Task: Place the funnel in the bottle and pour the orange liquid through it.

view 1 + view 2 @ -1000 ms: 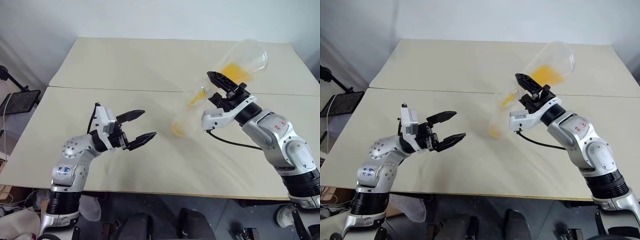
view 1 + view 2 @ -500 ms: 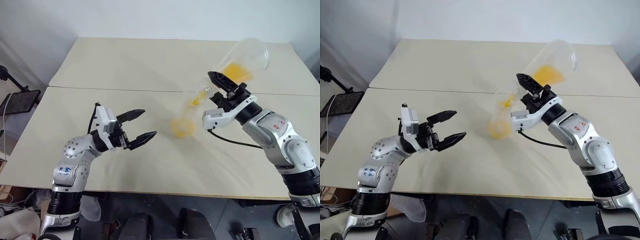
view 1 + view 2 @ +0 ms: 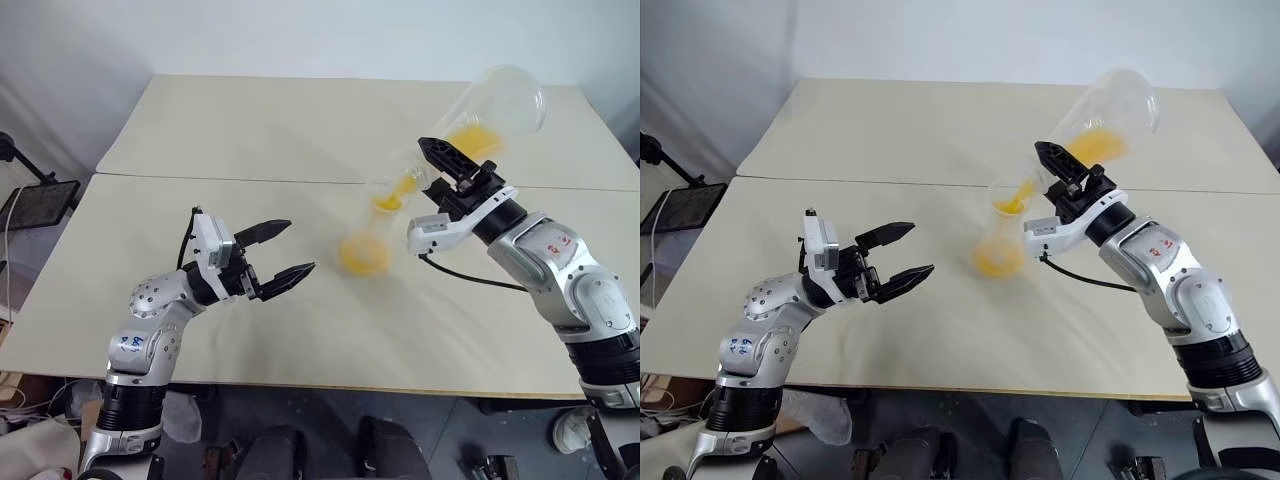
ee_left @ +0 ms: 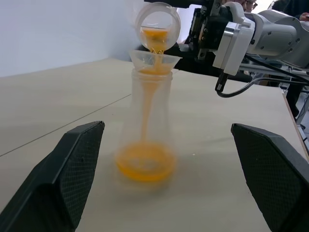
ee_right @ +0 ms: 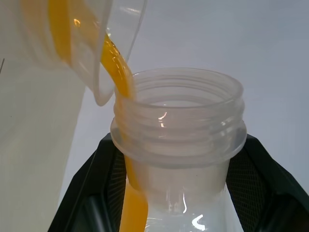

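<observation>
A pale desk (image 3: 250, 130) stands by a white wall, and a thin seam runs across it. A clear bottle (image 3: 366, 240) stands upright on the desk, near the middle, with its wide base down. A small clear funnel (image 4: 155, 59) sits in the top of the bottle. The right tool (image 3: 452, 172) is raised above the desk, just to the right of the bottle. Its two black fingers (image 5: 96, 188) are pinching the neck of a clear flask (image 3: 495, 108). The flask is tipped, with its round base up high and far back and its mouth down over the funnel. Some orange liquid (image 3: 470, 138) sits inside the tipped flask. A thin stream of it runs out of the flask's mouth into the funnel, then down through the bottle's neck. It makes a shallow orange pool at the bottom of the bottle. The left tool (image 3: 282, 252) is held above the desk to the left of the bottle, well apart from it. Its two black fingers (image 4: 72, 166) are spread wide and hold nothing. They point toward the bottle, which shows between them in the left wrist view.
</observation>
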Robot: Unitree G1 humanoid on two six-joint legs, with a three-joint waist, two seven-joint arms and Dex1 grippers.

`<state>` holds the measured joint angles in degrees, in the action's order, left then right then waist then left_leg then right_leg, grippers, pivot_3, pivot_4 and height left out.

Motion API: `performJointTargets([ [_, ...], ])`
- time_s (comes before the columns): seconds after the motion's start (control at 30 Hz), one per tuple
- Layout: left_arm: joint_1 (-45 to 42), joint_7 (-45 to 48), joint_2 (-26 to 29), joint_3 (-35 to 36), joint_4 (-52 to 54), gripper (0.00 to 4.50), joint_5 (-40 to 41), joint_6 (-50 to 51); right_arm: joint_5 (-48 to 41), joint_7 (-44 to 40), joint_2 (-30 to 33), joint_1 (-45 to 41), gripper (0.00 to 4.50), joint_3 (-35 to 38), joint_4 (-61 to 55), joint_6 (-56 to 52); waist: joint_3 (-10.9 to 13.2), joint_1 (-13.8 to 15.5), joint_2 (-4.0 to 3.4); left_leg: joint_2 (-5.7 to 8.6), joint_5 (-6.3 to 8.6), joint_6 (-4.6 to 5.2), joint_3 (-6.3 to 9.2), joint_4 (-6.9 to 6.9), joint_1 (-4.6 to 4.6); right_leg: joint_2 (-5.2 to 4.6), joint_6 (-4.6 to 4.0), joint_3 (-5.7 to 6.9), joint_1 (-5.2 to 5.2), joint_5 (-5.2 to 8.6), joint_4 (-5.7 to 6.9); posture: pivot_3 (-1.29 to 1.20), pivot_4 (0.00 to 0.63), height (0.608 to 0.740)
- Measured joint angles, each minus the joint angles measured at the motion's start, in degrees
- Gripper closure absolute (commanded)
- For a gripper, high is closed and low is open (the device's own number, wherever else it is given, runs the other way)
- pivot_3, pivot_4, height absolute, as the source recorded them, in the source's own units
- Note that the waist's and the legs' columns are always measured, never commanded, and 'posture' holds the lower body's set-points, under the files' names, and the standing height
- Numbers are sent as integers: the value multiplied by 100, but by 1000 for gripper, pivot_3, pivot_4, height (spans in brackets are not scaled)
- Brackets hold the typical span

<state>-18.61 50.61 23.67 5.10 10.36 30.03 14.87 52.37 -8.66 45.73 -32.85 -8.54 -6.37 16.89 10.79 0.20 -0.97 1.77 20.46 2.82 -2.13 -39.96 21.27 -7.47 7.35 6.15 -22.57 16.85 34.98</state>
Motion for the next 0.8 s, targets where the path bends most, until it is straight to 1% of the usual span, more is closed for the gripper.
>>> performJointTargets([
  [0.8,0,-36,-27,-13,0,0,0,-4,125,60,57,-226,2061,0,132,237,0,-27,0,-2,-1,-1,0,1,0,1,-1,-3,0,0,0,0,150,740],
])
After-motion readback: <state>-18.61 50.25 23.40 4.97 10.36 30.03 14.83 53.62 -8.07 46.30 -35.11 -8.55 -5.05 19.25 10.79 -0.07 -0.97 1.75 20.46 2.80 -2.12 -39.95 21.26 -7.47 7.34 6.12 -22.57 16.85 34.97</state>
